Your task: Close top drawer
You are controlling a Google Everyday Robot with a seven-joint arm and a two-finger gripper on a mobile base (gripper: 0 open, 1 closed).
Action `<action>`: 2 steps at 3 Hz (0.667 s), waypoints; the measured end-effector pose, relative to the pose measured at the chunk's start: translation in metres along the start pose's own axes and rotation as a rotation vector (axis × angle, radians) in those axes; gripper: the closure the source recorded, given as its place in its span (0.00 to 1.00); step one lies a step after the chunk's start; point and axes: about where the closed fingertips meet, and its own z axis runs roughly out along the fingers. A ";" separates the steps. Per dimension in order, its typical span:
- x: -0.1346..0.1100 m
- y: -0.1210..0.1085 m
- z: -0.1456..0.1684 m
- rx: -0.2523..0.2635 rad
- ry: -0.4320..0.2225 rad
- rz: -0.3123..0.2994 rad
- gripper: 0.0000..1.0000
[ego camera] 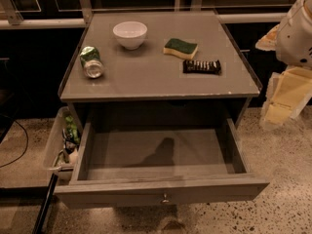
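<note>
— Drawer [122,193] lies where from the gripper [285,99]?
— Down-left: pulled open at lower centre, front running left-right. The gripper hangs at the right edge, fully open; the push likely goes up-frame.

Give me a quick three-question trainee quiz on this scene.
1. True or false: the wide grey wooden top drawer with a small round metal knob is fully shut.
2. The robot's gripper is: A) inside the drawer; B) at the right, beside the grey cabinet, apart from the drawer; C) resting on the cabinet top.
3. What lies on its side at the left of the cabinet top?
Key: 1 false, the top drawer stands pulled out; 2 B; 3 the crushed green metal can.
</note>
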 end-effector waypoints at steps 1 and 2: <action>0.000 -0.001 -0.003 0.019 0.005 0.002 0.00; 0.011 0.015 0.012 -0.002 -0.018 0.019 0.00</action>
